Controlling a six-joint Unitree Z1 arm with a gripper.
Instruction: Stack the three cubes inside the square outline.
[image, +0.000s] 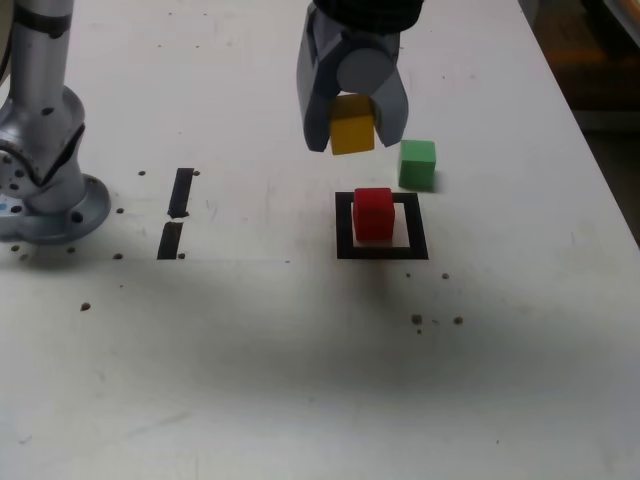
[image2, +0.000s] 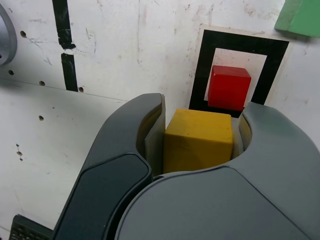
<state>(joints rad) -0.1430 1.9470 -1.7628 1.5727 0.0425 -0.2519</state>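
My gripper (image: 354, 135) is shut on the yellow cube (image: 352, 124), holding it in the air above and slightly behind the square outline (image: 381, 250). The wrist view shows the yellow cube (image2: 198, 141) clamped between both fingers (image2: 150, 127). A red cube (image: 373, 213) stands inside the black square outline (image2: 204, 65), seen in the wrist view as the red cube (image2: 229, 87) just past the held one. The green cube (image: 417, 164) rests on the table just behind the outline, toward the exterior view's right, and only its corner (image2: 300, 17) shows in the wrist view.
The arm's grey base (image: 42, 160) stands at the exterior view's left. Two short black strips (image: 176, 212) lie between the base and the outline. Small holes dot the white table (image: 300, 380), whose right edge runs along the exterior view's right.
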